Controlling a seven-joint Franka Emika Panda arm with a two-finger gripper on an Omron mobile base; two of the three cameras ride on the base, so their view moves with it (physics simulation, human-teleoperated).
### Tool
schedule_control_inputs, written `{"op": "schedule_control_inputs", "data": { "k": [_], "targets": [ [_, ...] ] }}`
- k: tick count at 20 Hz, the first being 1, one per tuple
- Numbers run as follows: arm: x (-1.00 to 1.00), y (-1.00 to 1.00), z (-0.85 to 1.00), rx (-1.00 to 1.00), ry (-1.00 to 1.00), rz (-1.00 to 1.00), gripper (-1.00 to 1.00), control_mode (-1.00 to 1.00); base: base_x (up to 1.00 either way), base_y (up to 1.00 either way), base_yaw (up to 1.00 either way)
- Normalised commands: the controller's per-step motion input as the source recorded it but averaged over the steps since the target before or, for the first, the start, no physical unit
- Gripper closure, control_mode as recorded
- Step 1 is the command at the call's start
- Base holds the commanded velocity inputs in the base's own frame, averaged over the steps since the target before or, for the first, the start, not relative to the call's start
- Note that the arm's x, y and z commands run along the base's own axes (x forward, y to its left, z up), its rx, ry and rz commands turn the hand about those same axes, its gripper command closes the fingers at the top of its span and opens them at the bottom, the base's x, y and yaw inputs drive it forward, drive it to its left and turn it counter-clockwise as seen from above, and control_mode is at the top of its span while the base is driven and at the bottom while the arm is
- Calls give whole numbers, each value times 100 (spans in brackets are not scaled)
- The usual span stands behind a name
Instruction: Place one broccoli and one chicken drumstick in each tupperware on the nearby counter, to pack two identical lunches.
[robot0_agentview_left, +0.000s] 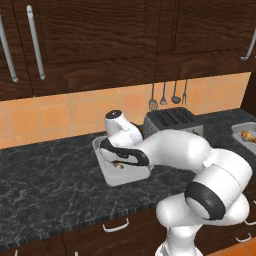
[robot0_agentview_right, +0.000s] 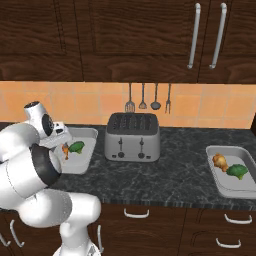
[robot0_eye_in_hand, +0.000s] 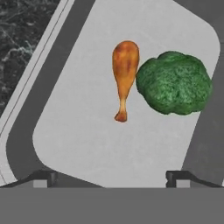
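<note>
Chicken drumstick (robot0_eye_in_hand: 124, 76) and broccoli (robot0_eye_in_hand: 174, 83) lying side by side, touching, on the floor of the left tupperware (robot0_eye_in_hand: 87, 144), plainly shown from the hand camera; gripper (robot0_eye_in_hand: 112, 177) above them, fingers (robot0_eye_in_hand: 43, 177) wide apart, empty. From the right base camera, same tupperware (robot0_agentview_right: 85, 165) on the counter (robot0_agentview_right: 170, 180) left of the toaster (robot0_agentview_right: 132, 136), second tupperware (robot0_agentview_right: 220, 185) far right with its own drumstick (robot0_agentview_right: 219, 160) and broccoli (robot0_agentview_right: 238, 171); from the left base camera, near container largely hidden behind the arm (robot0_agentview_left: 175, 150), far tupperware (robot0_agentview_left: 240, 131) cut by the right edge.

Matt grey, perhaps plastic tupperware (robot0_eye_in_hand: 78, 144); rough-textured broccoli (robot0_eye_in_hand: 175, 83); glossy drumstick (robot0_eye_in_hand: 124, 70); marbled stone counter (robot0_agentview_left: 50, 180).
</note>
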Motion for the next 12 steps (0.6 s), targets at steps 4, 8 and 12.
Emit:
{"op": "schedule_control_inputs", "data": {
  "k": [4,8,12],
  "targets": [
    [-96,-26,100,0,-6,0,-100,-100,0,0,0],
    [-98,-67,100,1,3,0,-100,-100,0,0,0],
    [-99,-95,47,12,15,-5,-100,-100,0,0,0]
  ]
}}
